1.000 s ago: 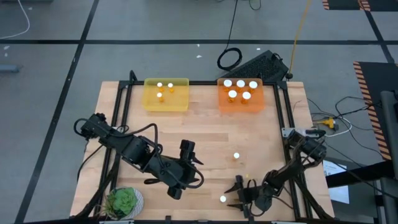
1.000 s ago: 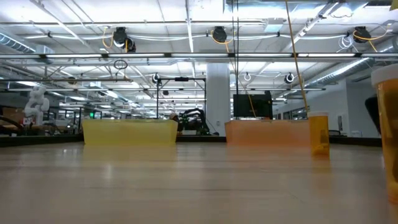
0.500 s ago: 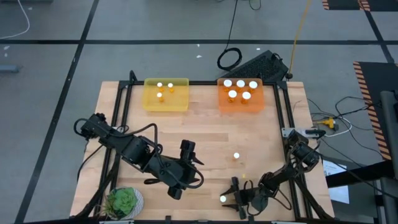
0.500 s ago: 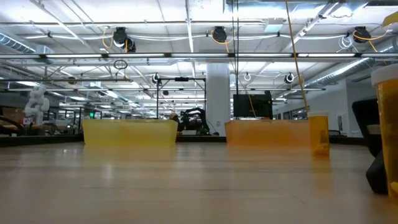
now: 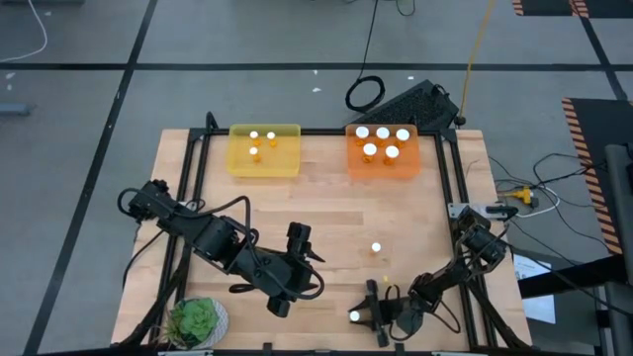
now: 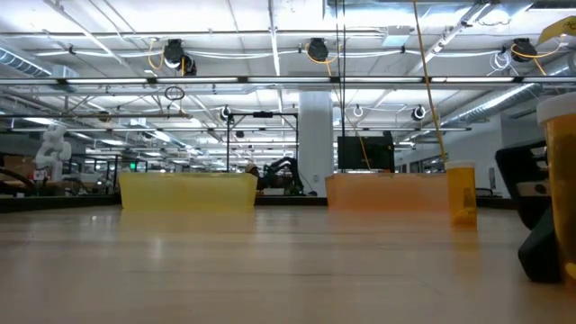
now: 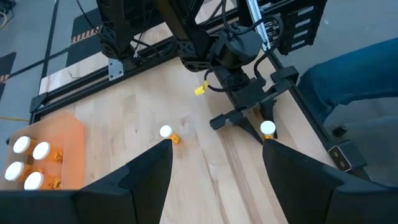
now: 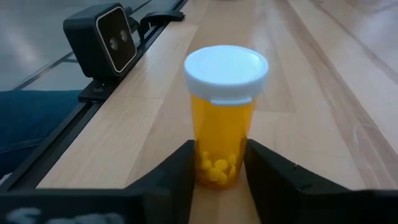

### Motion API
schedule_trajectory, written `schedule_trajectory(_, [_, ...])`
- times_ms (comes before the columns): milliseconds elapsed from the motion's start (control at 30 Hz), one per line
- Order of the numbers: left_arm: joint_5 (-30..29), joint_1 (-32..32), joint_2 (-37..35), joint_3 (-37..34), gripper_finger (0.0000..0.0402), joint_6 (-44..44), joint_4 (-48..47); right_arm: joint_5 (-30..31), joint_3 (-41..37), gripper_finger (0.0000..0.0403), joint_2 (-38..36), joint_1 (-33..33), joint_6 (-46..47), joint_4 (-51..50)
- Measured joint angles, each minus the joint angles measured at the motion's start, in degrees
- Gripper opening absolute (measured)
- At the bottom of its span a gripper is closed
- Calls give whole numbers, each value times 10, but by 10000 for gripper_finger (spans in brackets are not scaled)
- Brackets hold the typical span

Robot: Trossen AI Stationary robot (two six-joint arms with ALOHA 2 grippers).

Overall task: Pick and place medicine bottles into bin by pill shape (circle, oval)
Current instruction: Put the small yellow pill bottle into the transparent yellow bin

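Right gripper [image 8: 217,171], jaws open astride an upright medicine bottle [image 8: 225,112]: light, rigid, smooth plastic, best grasped mid-body below the cap.

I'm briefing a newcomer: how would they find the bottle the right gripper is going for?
Look at the table's near edge. The bottle stands between the open fingers of the right gripper. The only other loose bottle stands mid-table with nothing around it.

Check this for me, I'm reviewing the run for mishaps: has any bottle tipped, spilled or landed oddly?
Nothing stands out. The bottle between the right gripper fingers stands upright and capped; the other loose bottle stands mid-table. The rest sit in the yellow bin and orange bin.
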Motion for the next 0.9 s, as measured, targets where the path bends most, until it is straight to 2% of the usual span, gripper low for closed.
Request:
schedule_trajectory(200, [0, 0, 0, 0, 255, 0, 0, 1, 0, 92, 0, -2, 0, -1])
schedule_trajectory(433, [0, 0, 0, 0, 255, -14, 1, -4, -2, 107, -20, -19, -2, -8])
schedule_trajectory(567, [0, 0, 0, 0, 255, -20, 1, -6, -1, 108, -78, -35, -9, -28])
schedule_trajectory(900, [23, 0, 0, 0, 255, -40, -1, -76, -1, 100, -240, -107, 60, -230])
